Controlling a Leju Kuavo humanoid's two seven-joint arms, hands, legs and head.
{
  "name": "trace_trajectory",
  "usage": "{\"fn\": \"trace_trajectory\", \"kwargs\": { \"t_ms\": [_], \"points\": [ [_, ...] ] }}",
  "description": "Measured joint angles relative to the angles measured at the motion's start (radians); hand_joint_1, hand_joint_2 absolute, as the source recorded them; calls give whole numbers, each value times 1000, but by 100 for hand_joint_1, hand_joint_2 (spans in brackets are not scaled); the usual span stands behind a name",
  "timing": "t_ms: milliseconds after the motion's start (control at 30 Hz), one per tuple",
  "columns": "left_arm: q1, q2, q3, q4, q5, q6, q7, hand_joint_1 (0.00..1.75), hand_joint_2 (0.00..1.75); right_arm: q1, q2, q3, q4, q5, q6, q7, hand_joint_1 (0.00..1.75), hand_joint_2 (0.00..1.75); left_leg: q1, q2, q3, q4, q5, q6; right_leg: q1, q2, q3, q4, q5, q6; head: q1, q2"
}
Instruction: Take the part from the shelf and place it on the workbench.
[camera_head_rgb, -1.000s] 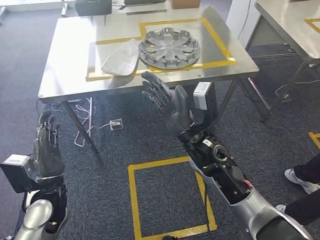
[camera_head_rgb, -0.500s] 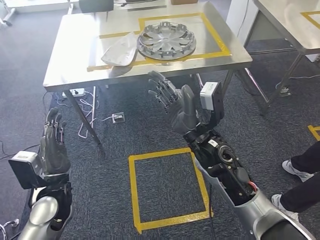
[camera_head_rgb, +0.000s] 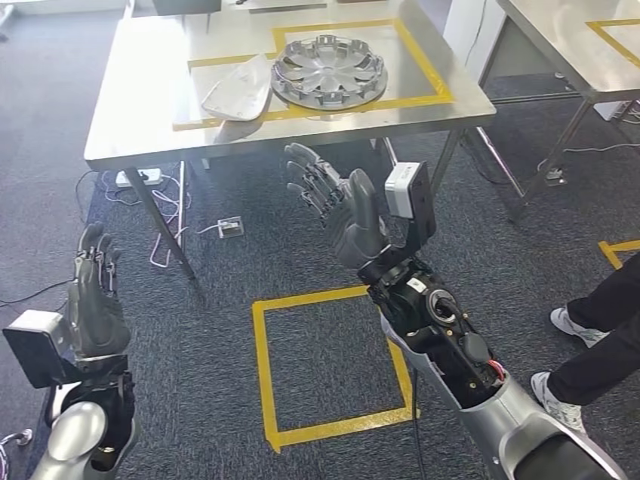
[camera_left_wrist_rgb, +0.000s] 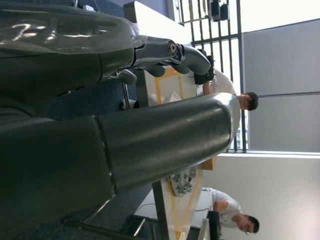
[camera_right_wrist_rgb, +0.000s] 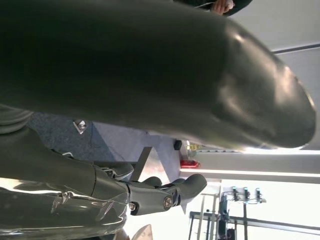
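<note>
Head view: right hand (camera_head_rgb: 336, 200) raised in front of the surface (camera_head_rgb: 136, 95), fingers spread apart, holding nothing, below the surface's near edge. Left hand (camera_head_rgb: 94, 295) low at the robot's side, fingers up and loosely apart, empty. The part, a silver hubcap (camera_head_rgb: 329, 72), lies flat on the surface inside the yellow tape outline (camera_head_rgb: 434, 70). A pale curved panel (camera_head_rgb: 235, 88) lies just beside it, touching or nearly touching its rim. On the carpet, a yellow tape square (camera_head_rgb: 332, 365) in front of the robot; cables (camera_head_rgb: 170, 225) under the surface. A person's legs and shoes (camera_head_rgb: 573, 325) at the right edge.

Left wrist view: left hand (camera_left_wrist_rgb: 113, 110) close up, thumb and one finger apart, nothing between. Hubcap (camera_left_wrist_rgb: 183, 181) seen small on the surface; two people sit behind.

Right wrist view: right hand (camera_right_wrist_rgb: 143, 120) close up, thumb and a finger apart, empty.
</note>
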Motion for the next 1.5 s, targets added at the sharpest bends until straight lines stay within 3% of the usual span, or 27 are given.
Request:
{"fn": "trace_trajectory", "kwargs": {
  "t_ms": [133,267,367,433,500,567,600,633,667,733,800,900,967,1000,1067,1100,1133,1167,1233,1300,1333,1400,1467,1500],
  "points": [
    [1,0,0,-1,-2,0,2,0,0,1,0,0,0,1,-10,6,0,0,-4,0,-2,0,3,8,-3,1,4,-9,15,15,7,0],
    [2,0,0,-1,-2,0,3,0,0,2,0,1,0,-1,-13,9,0,0,-5,0,-3,2,4,11,-5,1,4,-13,19,24,11,0],
    [2,1,0,-4,-5,0,6,0,0,4,0,1,-2,-7,-15,13,0,0,-12,0,-4,2,3,25,-11,2,7,-22,23,45,6,0],
    [3,0,0,-8,-7,0,6,0,0,5,0,1,-7,-14,-16,15,0,0,-5,5,4,-13,8,36,-11,3,-1,-10,13,56,4,0],
    [3,-1,0,-10,-8,0,7,0,0,7,-1,1,-11,-19,-17,15,0,0,2,12,14,-27,13,41,-10,5,-45,82,-35,57,10,0],
    [5,-1,0,-11,-8,0,7,0,0,14,-2,1,-11,-20,-17,15,0,0,2,17,17,-28,11,42,-13,6,-121,234,-94,59,16,0],
    [6,-2,0,-11,-8,0,8,0,0,19,-3,1,-11,-20,-18,15,0,0,2,19,17,-28,9,40,-15,6,-151,285,-104,61,19,0],
    [7,-2,0,-11,-8,0,8,0,0,23,-3,1,-11,-20,-18,16,0,0,4,21,19,-27,7,37,-19,5,-162,296,-94,63,20,0],
    [8,-2,0,-11,-9,0,9,0,0,25,-4,1,-11,-21,-18,16,0,0,7,24,22,-24,2,31,-23,3,-151,262,-62,65,22,0],
    [9,-2,0,-12,-10,2,11,0,0,25,-7,0,-11,-21,-17,15,0,0,12,29,29,-15,-11,15,-27,-16,-92,122,15,72,29,0],
    [9,-1,0,-13,-10,3,14,0,0,25,-8,0,-12,-22,-16,15,0,0,9,36,28,0,-23,0,-24,-32,-48,32,40,67,36,0],
    [9,-1,0,-16,-10,7,15,0,0,27,-8,1,-14,-22,-15,15,0,0,7,52,23,8,-29,-15,-19,-15,-49,30,30,42,24,0],
    [8,-1,0,-18,-11,8,15,0,0,26,-8,1,-16,-22,-15,14,0,0,11,43,8,50,-56,-22,-20,2,-48,31,29,29,15,0],
    [8,-1,0,-19,-11,8,15,0,0,25,-8,1,-17,-22,-15,14,0,0,12,31,-18,102,-82,-25,-20,9,-47,30,28,24,8,0],
    [9,-1,0,-20,-11,8,15,0,0,26,-8,1,-17,-22,-14,14,0,0,11,12,-101,249,-135,-26,-17,24,-46,30,27,17,-5,0],
    [11,-1,0,-20,-10,8,15,0,0,27,-8,2,-17,-22,-14,15,0,0,10,9,-139,306,-146,-24,-14,32,-46,30,26,14,-10,0],
    [12,0,0,-20,-10,8,15,0,0,27,-8,2,-16,-22,-14,15,0,0,9,6,-160,327,-137,-19,-11,42,-44,30,25,13,-13,0],
    [13,0,0,-20,-11,8,15,0,0,28,-8,2,-16,-22,-14,15,0,0,7,4,-160,306,-109,-13,-8,52,-43,30,25,12,-14,0],
    [13,0,0,-21,-11,8,15,0,0,27,-8,2,-16,-22,-14,15,0,0,-1,-21,-109,166,-24,7,-5,72,-39,30,24,11,-15,0],
    [11,0,0,-21,-11,9,15,0,0,26,-8,2,-16,-22,-14,15,0,0,-7,-50,-60,47,23,19,-5,88,-42,30,24,13,-14,0],
    [10,0,0,-22,-12,10,15,0,0,25,-8,2,-16,-22,-14,15,0,0,-9,-56,-50,24,27,20,-7,95,-45,29,24,15,-13,0],
    [9,0,0,-24,-15,13,17,0,0,25,-8,3,-17,-24,-14,15,0,0,-10,-42,-46,15,27,21,-8,107,-48,26,25,25,-13,0],
    [7,-1,0,-25,-18,18,19,0,0,24,-8,3,-17,-31,-13,15,0,0,-5,-26,-37,3,30,28,-5,84,-59,48,7,35,-10,0],
    [7,-1,0,-26,-19,19,21,0,0,23,-8,3,-17,-33,-12,15,0,0,-2,-16,-32,-2,31,32,-4,63,-78,89,-19,40,-5,0]
  ]
}}
